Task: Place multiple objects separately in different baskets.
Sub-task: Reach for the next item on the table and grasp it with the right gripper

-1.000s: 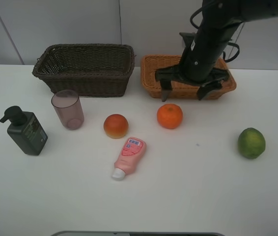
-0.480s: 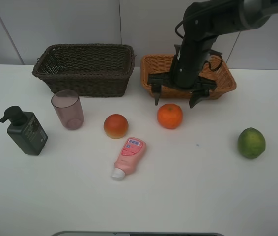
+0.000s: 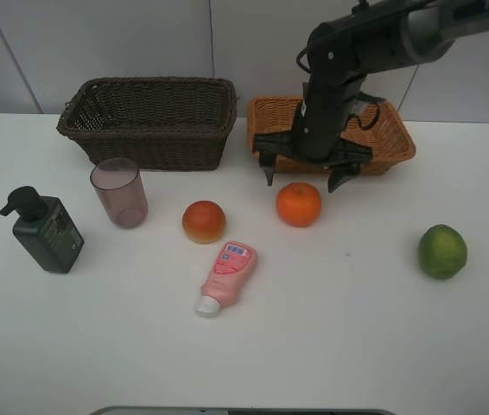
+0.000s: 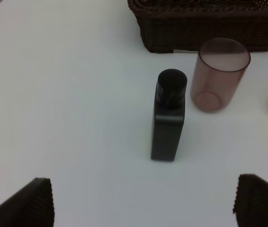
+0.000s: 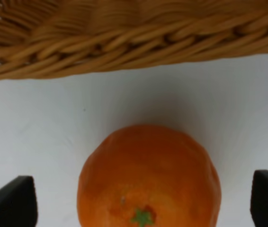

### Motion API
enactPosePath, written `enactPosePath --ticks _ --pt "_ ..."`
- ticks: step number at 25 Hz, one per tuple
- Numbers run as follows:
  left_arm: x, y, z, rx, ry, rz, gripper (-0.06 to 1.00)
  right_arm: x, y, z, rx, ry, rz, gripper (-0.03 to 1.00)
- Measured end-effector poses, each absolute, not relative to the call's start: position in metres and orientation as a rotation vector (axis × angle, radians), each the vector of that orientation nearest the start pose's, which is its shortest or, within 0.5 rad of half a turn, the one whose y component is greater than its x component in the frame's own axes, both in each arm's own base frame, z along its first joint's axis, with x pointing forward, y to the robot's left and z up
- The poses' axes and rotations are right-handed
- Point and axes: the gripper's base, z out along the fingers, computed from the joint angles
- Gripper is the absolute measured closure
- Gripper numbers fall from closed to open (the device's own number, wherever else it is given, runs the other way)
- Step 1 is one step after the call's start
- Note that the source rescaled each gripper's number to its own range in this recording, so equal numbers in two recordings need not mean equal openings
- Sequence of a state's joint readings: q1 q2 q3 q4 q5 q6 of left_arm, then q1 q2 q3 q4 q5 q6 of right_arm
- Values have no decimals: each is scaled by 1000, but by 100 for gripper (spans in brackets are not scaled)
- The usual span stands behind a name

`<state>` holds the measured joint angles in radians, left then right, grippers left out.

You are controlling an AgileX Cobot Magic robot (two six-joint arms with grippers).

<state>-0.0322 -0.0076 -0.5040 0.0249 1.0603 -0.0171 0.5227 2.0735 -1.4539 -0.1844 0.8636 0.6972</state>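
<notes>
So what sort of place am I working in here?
Probably a lab test bench, not a home: a white table, plain white wall panels behind, and a dark basket and tan basket staged as props.

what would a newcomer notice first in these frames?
The black right gripper stands out most: jaws wide, poised at the orange just in front of the light tan basket at back right. After that, the loose items on the white table: the green lime alone at far right, and the dark pump bottle and mauve cup on the left, in front of the dark basket.
</notes>
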Motion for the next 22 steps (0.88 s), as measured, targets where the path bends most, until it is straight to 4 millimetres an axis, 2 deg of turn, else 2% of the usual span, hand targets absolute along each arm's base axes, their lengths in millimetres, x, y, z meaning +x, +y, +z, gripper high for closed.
enactPosePath --ticks 11,22 --pt "-6 2 278 14 2032 -1 -4 352 194 131 134 2882 -32 -3" --pt "-6 2 278 14 2032 -1 -4 354 196 108 128 2887 -29 -3"
